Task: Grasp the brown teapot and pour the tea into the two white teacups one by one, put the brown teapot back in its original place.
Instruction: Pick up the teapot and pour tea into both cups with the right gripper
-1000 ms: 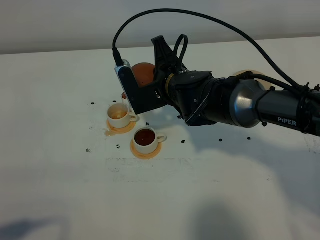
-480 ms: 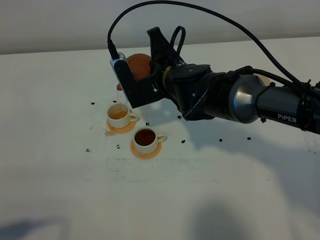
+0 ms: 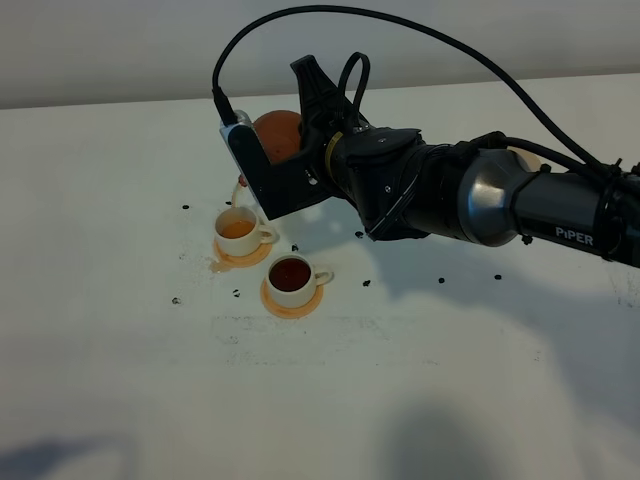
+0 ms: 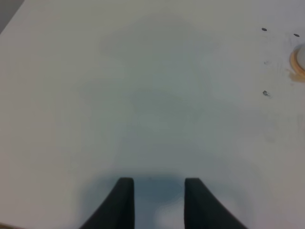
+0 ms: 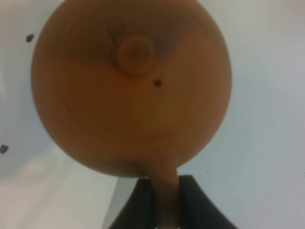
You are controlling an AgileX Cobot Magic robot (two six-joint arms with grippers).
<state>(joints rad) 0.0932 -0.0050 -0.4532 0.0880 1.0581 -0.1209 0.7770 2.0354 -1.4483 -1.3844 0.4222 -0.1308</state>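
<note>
My right gripper (image 3: 305, 140) is shut on the loop handle of the brown teapot (image 3: 277, 135) and holds it tilted in the air, spout (image 3: 240, 184) down, above the far white teacup (image 3: 237, 228). That cup holds pale orange tea. The near white teacup (image 3: 291, 275) holds dark reddish-brown tea. In the right wrist view the teapot (image 5: 131, 86) fills the frame, with its handle between the shut gripper (image 5: 165, 202). The pale beige disc (image 3: 524, 158) shows only as a sliver behind the right arm. My left gripper (image 4: 158, 200) is open and empty over bare table.
Each cup stands on an orange coaster (image 3: 293, 304). A small tea spill (image 3: 215, 266) lies beside the far coaster. Dark specks (image 3: 367, 283) are scattered on the white table around the cups. The right arm (image 3: 480, 200) spans the middle right of the table.
The right gripper has lifted the teapot up and slightly left and tilted it over the far cup. That cup's tea has risen and turned more orange.
</note>
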